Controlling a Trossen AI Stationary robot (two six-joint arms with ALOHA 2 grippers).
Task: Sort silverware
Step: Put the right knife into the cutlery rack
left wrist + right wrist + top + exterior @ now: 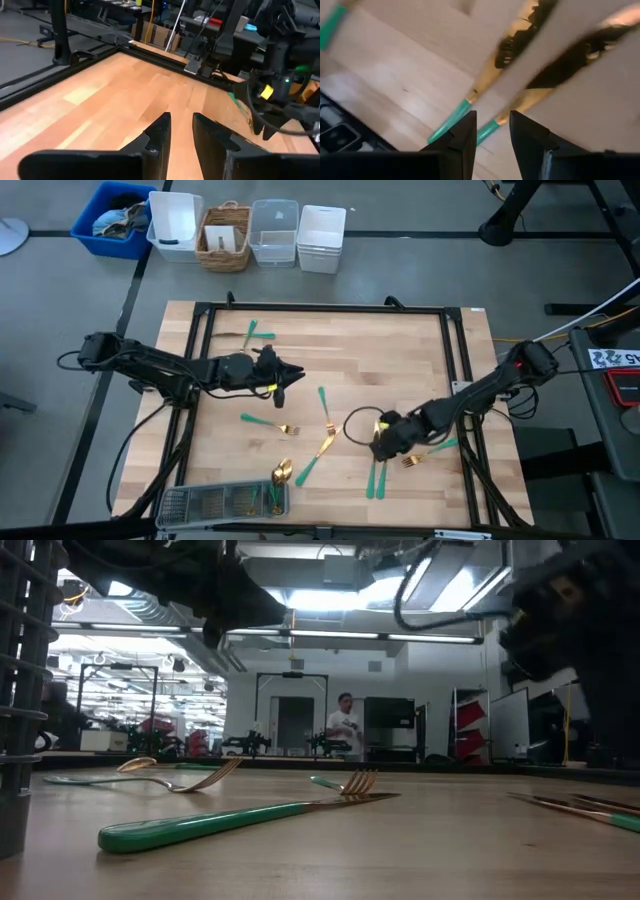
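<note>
The silverware has gold heads and teal handles and lies scattered flat on the wooden table: two crossed pieces near the far edge [255,333], several mid-table [325,406], and a pair of spoons [282,472] by the tray. My right gripper [385,442] hovers low over two pieces lying side by side [375,478]. In its wrist view the open fingers [492,135] straddle one teal handle [488,130]. My left gripper [287,380] is open [181,135] above bare wood left of centre. A knife [220,823] lies nearest in the low view. My right gripper comes down from above over the teal handle end [488,130] of one of the two pieces, a finger on either side of it. Whether the fingers touch it, I cannot tell. Both pieces lie flat on the table.
A grey mesh compartment tray [225,500] sits at the table's near edge with some pieces in it. A black frame [320,308] borders the table. Bins and a basket [225,235] stand on the floor beyond the far edge. A person [343,725] stands far off in the room.
</note>
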